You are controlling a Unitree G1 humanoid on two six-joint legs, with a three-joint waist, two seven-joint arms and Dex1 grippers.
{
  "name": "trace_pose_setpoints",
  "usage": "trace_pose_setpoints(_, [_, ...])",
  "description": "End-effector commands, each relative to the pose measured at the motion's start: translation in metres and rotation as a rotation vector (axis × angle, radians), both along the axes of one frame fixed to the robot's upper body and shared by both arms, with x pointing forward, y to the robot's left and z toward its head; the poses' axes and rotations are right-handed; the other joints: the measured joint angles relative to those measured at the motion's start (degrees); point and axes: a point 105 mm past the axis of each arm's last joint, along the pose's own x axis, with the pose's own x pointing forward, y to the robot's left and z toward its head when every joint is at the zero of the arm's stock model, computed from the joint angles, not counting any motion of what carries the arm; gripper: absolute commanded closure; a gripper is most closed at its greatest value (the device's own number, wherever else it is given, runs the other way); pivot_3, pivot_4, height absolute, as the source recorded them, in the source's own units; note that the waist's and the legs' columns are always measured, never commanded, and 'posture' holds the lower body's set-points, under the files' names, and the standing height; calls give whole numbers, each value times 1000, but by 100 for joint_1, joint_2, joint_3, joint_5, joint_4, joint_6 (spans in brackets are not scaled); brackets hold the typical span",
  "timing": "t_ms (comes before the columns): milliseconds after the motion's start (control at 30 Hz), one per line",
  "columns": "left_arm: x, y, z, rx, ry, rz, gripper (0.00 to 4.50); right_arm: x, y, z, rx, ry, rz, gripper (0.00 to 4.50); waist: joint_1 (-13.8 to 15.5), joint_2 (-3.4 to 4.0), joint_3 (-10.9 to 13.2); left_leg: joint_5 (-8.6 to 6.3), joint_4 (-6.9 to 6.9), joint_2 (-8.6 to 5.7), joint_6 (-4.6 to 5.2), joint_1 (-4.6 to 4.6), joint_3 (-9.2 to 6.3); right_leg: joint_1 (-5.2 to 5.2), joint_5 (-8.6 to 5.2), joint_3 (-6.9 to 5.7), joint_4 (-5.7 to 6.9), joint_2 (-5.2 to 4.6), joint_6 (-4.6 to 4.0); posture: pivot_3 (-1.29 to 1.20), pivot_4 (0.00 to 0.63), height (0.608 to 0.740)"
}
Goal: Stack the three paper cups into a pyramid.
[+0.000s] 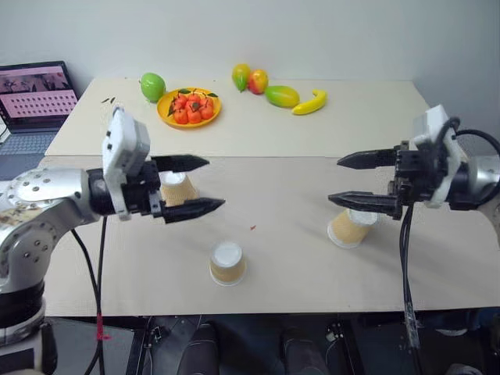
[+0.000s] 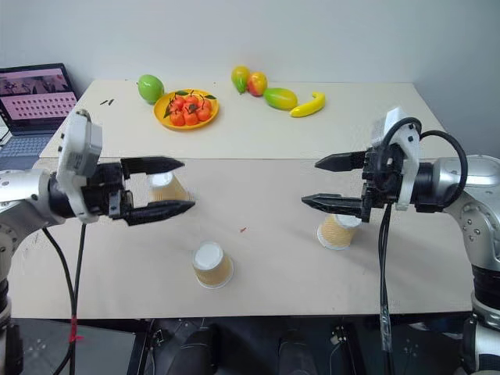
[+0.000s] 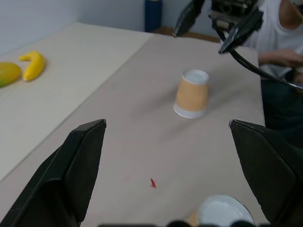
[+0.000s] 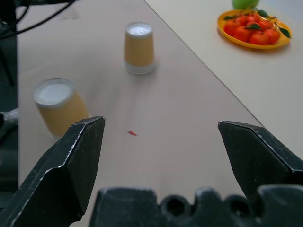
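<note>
Three plain cups (image 1: 227, 262) stand apart, upside down; both grippers, left (image 1: 193, 185) and right (image 1: 353, 180), hang released, grasping nothing.

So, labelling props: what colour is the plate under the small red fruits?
Orange-yellow plate, clearest in the right wrist view.

Three tan paper cups (image 1: 227, 262) (image 1: 351, 226) (image 1: 179, 188) upside down, well apart (unstacked)

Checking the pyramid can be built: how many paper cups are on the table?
3: left cup behind the left gripper, middle cup near the front edge, right cup under the right gripper.
</note>
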Motion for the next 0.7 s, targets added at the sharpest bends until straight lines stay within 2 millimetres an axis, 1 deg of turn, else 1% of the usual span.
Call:
trace_pose_setpoints(33, [-7, 1, 0, 34, -61, -24, 40, -13, 4, 24, 51, -47, 61, 0, 6, 0, 0, 0, 0, 0, 0, 2, 0, 0, -1, 0, 2, 0, -1, 0, 150, 732])
trace_pose_setpoints(100, [-2, 3, -13, 18, -41, 4, 40, -18, 10, 32, 102, -47, 97, 0, 9, 0, 0, 0, 5, 0, 0, 4, 0, 0, -3, 2, 12, 0, -3, 0, 150, 732])
trace_pose_setpoints(167, [1, 3, -20, -19, -27, 25, 40, -20, 13, 38, 127, -43, 117, 0, 10, 0, 0, 0, 9, 0, 0, 9, 2, 1, -3, 4, 18, 1, -4, 0, 150, 732])
trace_pose_setpoints(333, [6, -4, -24, -51, -54, 17, 40, -19, 13, 38, 118, -31, 102, 0, 57, -5, 2, -1, 24, 2, 1, 5, 0, 5, -3, 5, 20, 4, -3, 0, 150, 732])
trace_pose_setpoints(500, [7, -12, -30, -76, -61, -30, 40, -17, 14, 39, 108, -31, 94, 0, 112, -5, 2, -2, 29, 2, 2, 5, 0, 5, -2, 5, 23, 5, -3, 0, 150, 732])
trace_pose_setpoints(700, [6, -12, -47, -62, -49, -59, 40, -17, 11, 40, 95, -39, 76, 0, 119, -5, 2, -2, 28, 2, 3, 5, 1, 4, -2, 6, 23, 6, -3, 0, 150, 732])
